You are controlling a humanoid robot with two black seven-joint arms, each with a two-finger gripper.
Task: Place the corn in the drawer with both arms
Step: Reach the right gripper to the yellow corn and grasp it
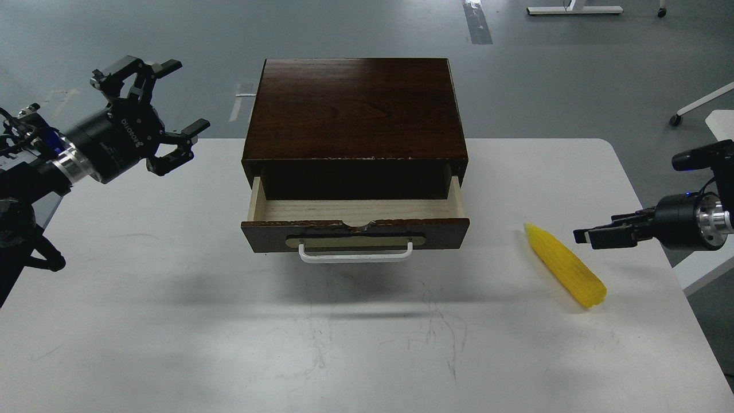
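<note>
**A:** Item one, the corn (565, 264). Location?

**B:** Lying flat on the counter (143, 321) near its right edge, well apart from the box (355, 109). Pointed tip toward the far edge, blunt end toward the near right corner. Untouched.

**A:** Handling notes?

**B:** Looks like moulded plastic: probably light, stiff, not fragile. The rounded, tapered shape would likely roll or squirt out of a pinch near the tip. The bumpy kernel rows should give some grip. Best hold, by judgement: across the thick middle, fingers on opposite long sides.

**A:** Item two, the drawer (355, 209).

**B:** Pulled partly out toward the near edge, pale interior showing and holding nothing. White handle (355, 255) on the front. The opening looks wide enough to take the cob lengthwise.

**A:** Hands?

**B:** Right hand (585, 236) hovers just beside the corn, over the right edge; holding nothing, and seen edge-on, so spread or closed cannot be told. Left hand (172, 109) is raised by the far left corner, fingers spread apart, holding nothing.
</note>
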